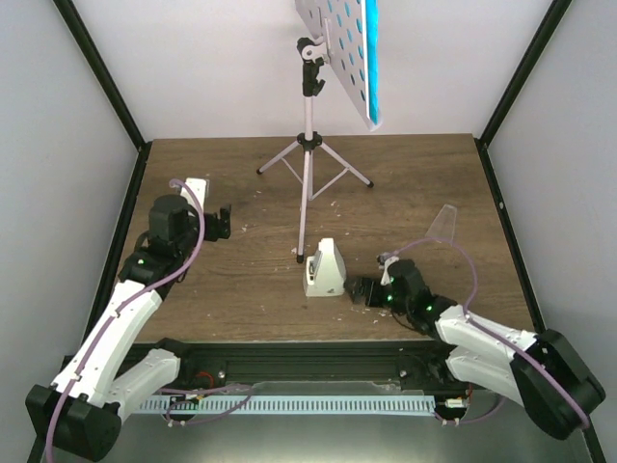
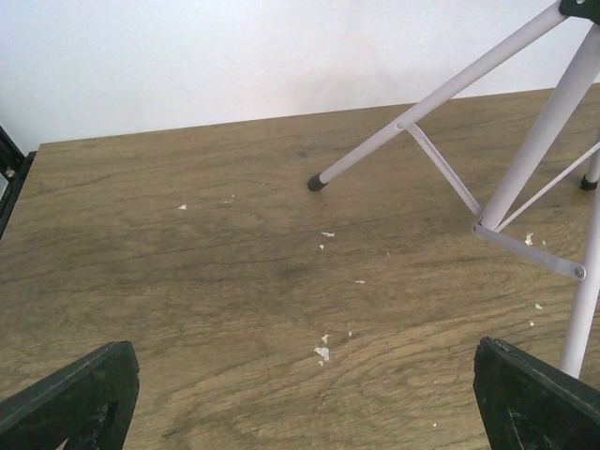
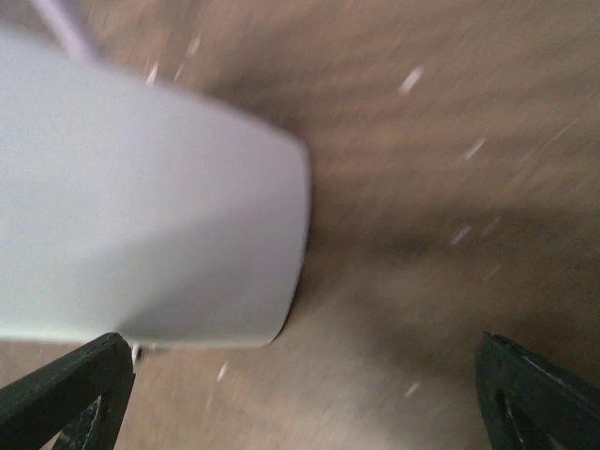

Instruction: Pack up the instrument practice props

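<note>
The pale music stand [image 1: 308,145] rises at the back middle of the table, its perforated desk [image 1: 333,43] tilted high up. A teal-covered booklet [image 1: 372,58] rests on the desk. The small white metronome [image 1: 325,268] stands upright at the table's middle; it shows large and blurred [image 3: 141,216] in the right wrist view. My right gripper [image 1: 359,289] is open just right of the metronome, which lies ahead of that gripper's left fingertip [image 3: 66,398], apart from both. My left gripper [image 1: 222,224] is open over bare wood at the left, with the tripod legs [image 2: 487,141] ahead to the right.
A clear plastic piece [image 1: 445,224] lies on the table's right side. Small white flecks [image 2: 322,352] dot the wooden table [image 1: 222,289]. White walls and black frame posts [image 1: 101,77] close in the back and sides.
</note>
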`<move>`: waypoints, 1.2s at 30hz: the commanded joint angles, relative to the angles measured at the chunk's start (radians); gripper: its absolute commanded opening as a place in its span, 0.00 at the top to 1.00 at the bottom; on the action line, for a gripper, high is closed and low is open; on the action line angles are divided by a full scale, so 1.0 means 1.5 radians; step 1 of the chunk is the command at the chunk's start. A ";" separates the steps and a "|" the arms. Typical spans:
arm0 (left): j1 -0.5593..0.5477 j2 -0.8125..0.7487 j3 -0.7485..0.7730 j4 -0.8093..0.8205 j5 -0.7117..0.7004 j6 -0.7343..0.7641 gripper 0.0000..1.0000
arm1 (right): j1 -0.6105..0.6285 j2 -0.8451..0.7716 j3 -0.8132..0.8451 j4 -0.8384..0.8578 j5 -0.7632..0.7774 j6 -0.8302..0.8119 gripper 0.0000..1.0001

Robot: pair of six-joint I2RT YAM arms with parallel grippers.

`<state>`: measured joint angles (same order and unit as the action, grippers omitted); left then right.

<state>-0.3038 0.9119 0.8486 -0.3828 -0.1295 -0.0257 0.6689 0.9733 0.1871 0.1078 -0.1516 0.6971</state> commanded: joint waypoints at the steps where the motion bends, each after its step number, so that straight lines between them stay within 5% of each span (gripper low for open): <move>1: -0.004 -0.015 -0.005 0.013 0.005 -0.001 0.02 | -0.115 0.029 0.072 -0.005 -0.057 -0.065 0.00; 6: -0.007 -0.021 -0.009 0.022 0.070 0.010 0.02 | -0.188 0.036 0.118 -0.024 -0.094 -0.111 0.00; 10: -0.037 -0.016 -0.013 0.038 0.215 0.026 0.12 | -0.207 0.023 0.158 -0.053 -0.084 -0.128 0.00; 18: -0.163 0.067 0.002 0.195 0.522 -0.065 0.14 | -0.210 -0.095 0.231 -0.096 -0.165 -0.204 0.00; 25: -0.232 0.267 0.126 0.152 0.524 0.002 0.15 | -0.211 -0.161 0.233 -0.111 -0.111 -0.221 0.00; 36: -0.256 0.360 0.157 0.175 0.534 0.063 0.11 | -0.211 -0.175 0.187 -0.080 -0.089 -0.182 0.00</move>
<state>-0.6624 1.4258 1.0470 -0.1364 0.6285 -0.0021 0.3592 0.7242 0.4717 -0.0292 -0.2939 0.4095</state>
